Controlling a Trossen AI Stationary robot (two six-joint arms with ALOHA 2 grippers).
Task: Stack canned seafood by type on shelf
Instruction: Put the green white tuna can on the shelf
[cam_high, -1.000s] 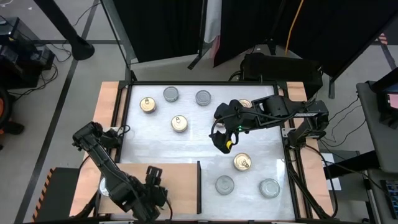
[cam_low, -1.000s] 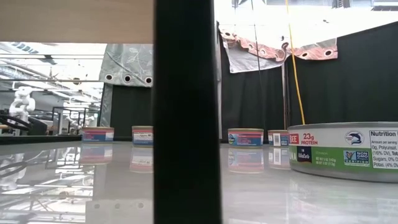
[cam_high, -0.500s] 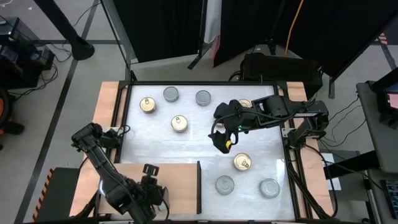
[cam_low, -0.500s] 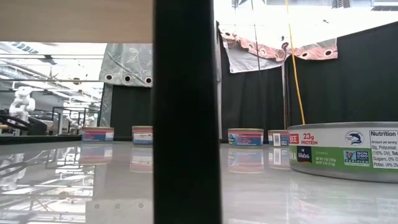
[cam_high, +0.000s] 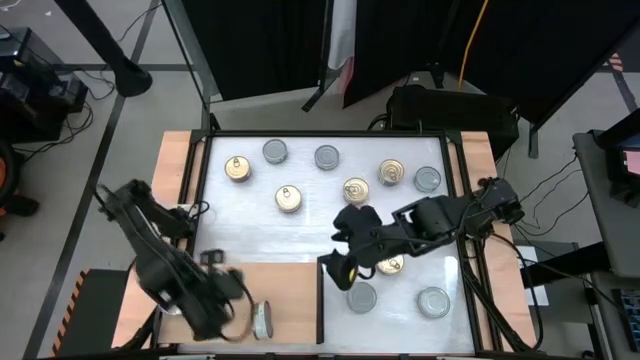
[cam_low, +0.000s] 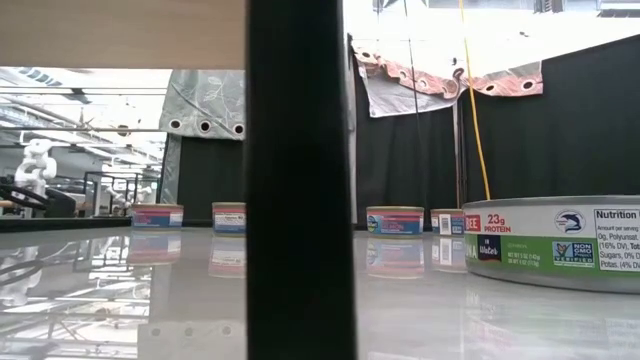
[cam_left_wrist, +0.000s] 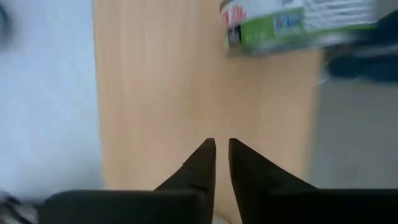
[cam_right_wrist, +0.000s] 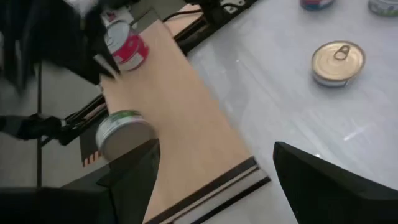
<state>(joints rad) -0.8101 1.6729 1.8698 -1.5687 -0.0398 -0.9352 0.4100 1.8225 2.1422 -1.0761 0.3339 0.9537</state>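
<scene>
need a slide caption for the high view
Left end effector over the light-brown wooden shelf board beside a silver-lidded round tin; right end effector among scattered tins.

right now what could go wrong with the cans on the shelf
1. The silver-lidded can sits near the shelf's front edge, and the left gripper, nearly shut and empty, is close by; a stray move might nudge it off.
2. The right gripper, open, hangs beside the gold-lidded can and the shelf's dark upright edge; it could clip either.
</scene>
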